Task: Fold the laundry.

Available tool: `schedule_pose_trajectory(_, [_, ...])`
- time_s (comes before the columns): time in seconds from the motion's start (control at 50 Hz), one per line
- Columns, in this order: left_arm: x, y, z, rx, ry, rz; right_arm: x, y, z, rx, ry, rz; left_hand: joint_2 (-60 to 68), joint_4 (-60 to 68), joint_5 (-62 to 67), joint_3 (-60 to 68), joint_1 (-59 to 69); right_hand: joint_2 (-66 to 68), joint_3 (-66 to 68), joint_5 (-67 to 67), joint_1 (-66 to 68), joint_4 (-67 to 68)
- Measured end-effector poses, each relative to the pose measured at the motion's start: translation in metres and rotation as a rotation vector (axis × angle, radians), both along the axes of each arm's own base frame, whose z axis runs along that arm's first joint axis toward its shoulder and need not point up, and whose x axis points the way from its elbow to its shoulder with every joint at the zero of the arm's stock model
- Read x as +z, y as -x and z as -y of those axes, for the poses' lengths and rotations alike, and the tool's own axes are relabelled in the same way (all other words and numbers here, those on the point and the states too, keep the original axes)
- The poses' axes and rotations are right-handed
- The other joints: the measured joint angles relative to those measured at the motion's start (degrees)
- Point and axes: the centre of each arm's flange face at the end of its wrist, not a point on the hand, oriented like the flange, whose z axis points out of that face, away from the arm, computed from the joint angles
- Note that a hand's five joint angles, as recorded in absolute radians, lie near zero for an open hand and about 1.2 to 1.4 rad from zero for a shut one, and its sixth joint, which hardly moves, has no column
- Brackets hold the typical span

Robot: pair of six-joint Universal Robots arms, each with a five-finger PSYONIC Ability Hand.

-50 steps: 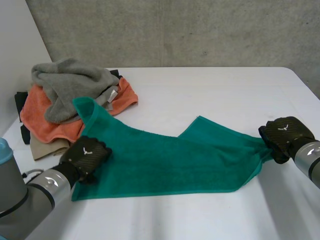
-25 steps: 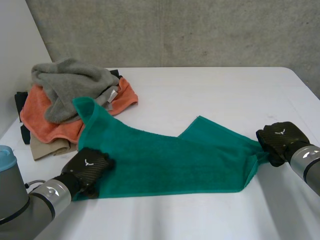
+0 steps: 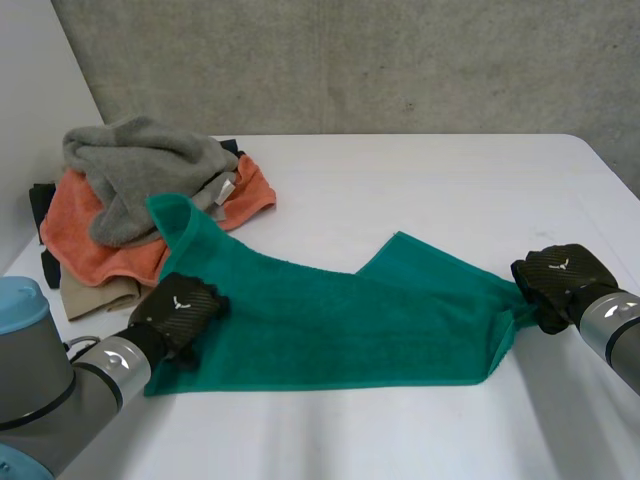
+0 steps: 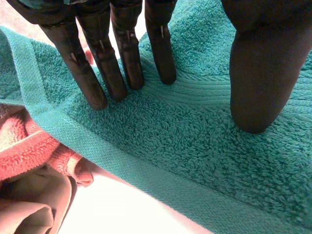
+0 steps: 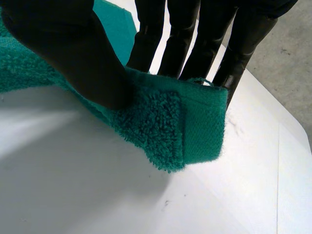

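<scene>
So over on the left a heap of laundry [image 3: 120, 215] is sitting on the white surface [image 3: 430, 185], a grey towel [image 3: 140, 165] lying on top of an orange towel [image 3: 85, 245]. Just beside it the left robot hand [image 3: 178, 308] is pressing down on the teal towel [image 3: 340, 320] near its left edge, fingers [image 4: 126, 53] straight, not gripping anything. The teal towel is lying spread across the middle. On the right, the right robot hand [image 3: 560, 280] is pinching its right corner between thumb and fingers, holding it a bit off the surface.
</scene>
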Motion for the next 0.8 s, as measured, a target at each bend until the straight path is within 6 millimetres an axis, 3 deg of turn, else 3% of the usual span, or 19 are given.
schedule_pose_trajectory(0.12, [0.005, -0.001, -0.004, 0.007, -0.013, -0.004, -0.001, 0.0, -0.001, 0.0, -0.002, 0.0, 0.36, 0.11, 0.0, 0.28, 0.13, 0.0, 0.0, 0.0, 0.0, 0.0])
schedule_pose_trajectory(0.22, [0.015, -0.005, -0.019, 0.011, -0.04, -0.008, -0.001, 0.0, 0.0, 0.0, 0.0, 0.0, -0.41, -0.97, -1.19, -0.31, -0.37, 0.0, 0.0, 0.0, 0.0, 0.0])
schedule_pose_trajectory(0.36, [0.012, -0.01, -0.035, 0.01, -0.09, -0.004, -0.001, -0.001, -0.001, 0.003, 0.003, 0.0, -0.41, -0.97, -1.19, -0.31, -0.37, 0.0, 0.0, 0.0, 0.0, 0.0])
schedule_pose_trajectory(0.8, [-0.005, -0.007, -0.015, 0.013, -0.086, 0.011, -0.001, 0.0, 0.0, 0.001, 0.002, 0.0, -0.41, -0.97, -1.27, -0.31, -0.37, 0.0, 0.0, 0.0, -0.02, 0.0])
